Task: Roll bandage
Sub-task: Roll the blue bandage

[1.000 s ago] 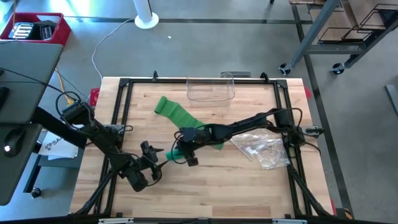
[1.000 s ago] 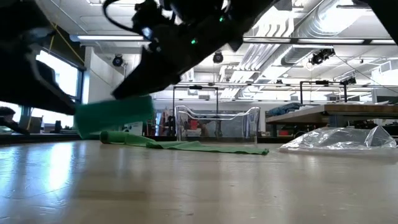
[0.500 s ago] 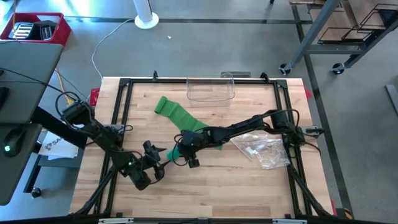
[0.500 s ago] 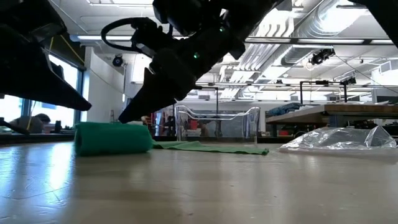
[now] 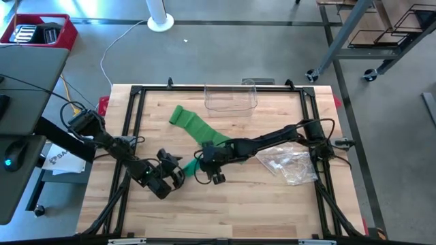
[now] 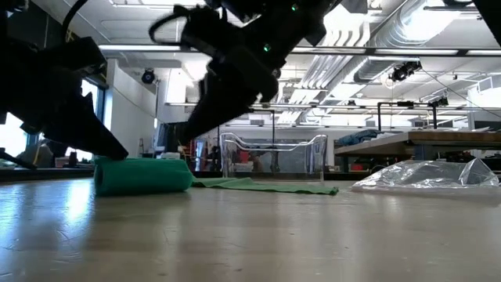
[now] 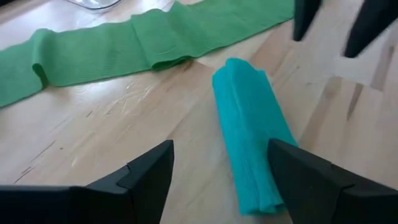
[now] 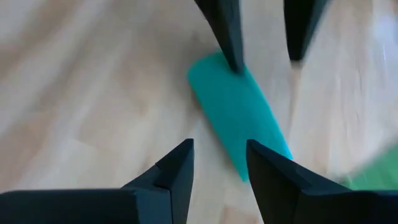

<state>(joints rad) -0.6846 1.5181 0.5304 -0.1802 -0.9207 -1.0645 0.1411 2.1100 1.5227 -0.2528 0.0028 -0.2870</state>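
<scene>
The green bandage lies on the wooden table. A separate teal roll rests on its side near the middle, also seen in the low view (image 6: 142,175). The unrolled strip (image 5: 194,126) runs flat toward the far left. My left gripper (image 7: 221,146) is open and low at the roll, one finger on each side of its end. My right gripper (image 8: 219,146) is open and empty, raised above the roll's other end (image 8: 239,127). My left gripper has one fingertip (image 8: 231,59) right at the roll's end (image 8: 214,68). I cannot tell whether it touches. The fingers come in slanting down from the table's near left. The roll lies on the table.
A clear plastic box (image 5: 230,97) stands at the far edge. A crumpled clear plastic bag (image 5: 289,163) lies to the right, under the right arm. Black frame rails (image 5: 129,122) border the table. Bare wood lies along the near edge.
My right gripper has come down slightly, its opening unchanged. The roll was lifted a second ago and now lies still on its side. My left gripper has moved toward the table's right, up to the roll.
</scene>
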